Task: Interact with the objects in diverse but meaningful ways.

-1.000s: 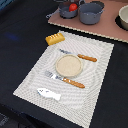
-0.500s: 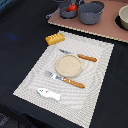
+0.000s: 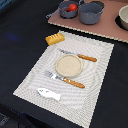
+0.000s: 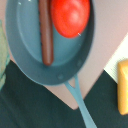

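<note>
Pot (image 4: 30,45): blue-grey, far on the pink board (image 3: 107,30); holds tomato (image 4: 70,16) and sausage (image 4: 46,35).
Bread loaf (image 3: 55,38): placemat's (image 3: 95,87) far left corner.
Fish (image 3: 48,93): placemat's near edge.
Gripper: out of sight; opening cannot be told.

Tomato (image 4: 71,16) beside sausage (image 4: 46,32) in pot (image 4: 25,55)

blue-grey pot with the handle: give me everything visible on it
The blue-grey pot looks like smooth plastic, round and shallow, with one thin straight handle of the same colour. It sits upright on the pinkish-tan board, its handle reaching over the board's edge above the dark table. Inside lie a red tomato and a brown sausage, side by side. The exterior view shows a second grey pot right beside it.
</note>
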